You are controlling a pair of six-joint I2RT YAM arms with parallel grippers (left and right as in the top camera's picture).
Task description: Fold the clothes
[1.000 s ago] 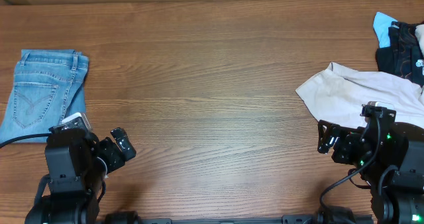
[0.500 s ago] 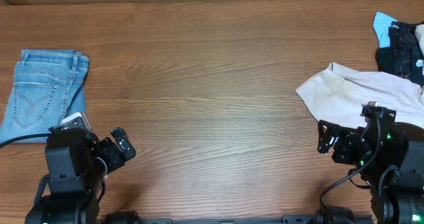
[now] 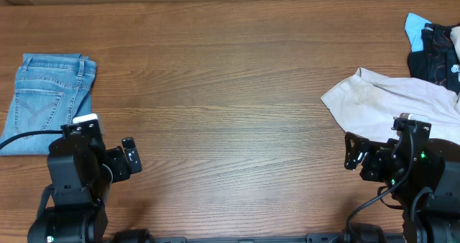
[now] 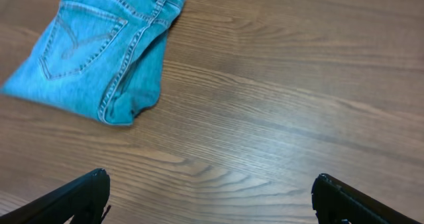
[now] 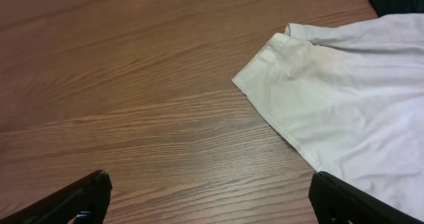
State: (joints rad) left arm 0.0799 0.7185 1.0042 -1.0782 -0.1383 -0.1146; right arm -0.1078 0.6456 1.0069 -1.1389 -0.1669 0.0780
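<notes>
The light-blue jeans (image 3: 47, 95) lie folded into a compact rectangle at the table's left edge, back pocket up. They also show in the left wrist view (image 4: 106, 48), upper left. My left gripper (image 3: 129, 157) is open and empty near the front edge, to the right of and below the jeans; its fingertips (image 4: 211, 197) frame bare wood. My right gripper (image 3: 353, 151) is open and empty at the front right, beside a white garment; its fingertips (image 5: 209, 197) are wide apart over bare wood.
A white garment (image 3: 392, 99) lies spread at the right, also in the right wrist view (image 5: 344, 91). A pile of dark and light-blue clothes (image 3: 435, 45) sits at the far right corner. The wooden table (image 3: 230, 78) stretches between.
My left arm has turned slightly, its gripper shifting a little toward the jeans. The right arm has barely moved.
</notes>
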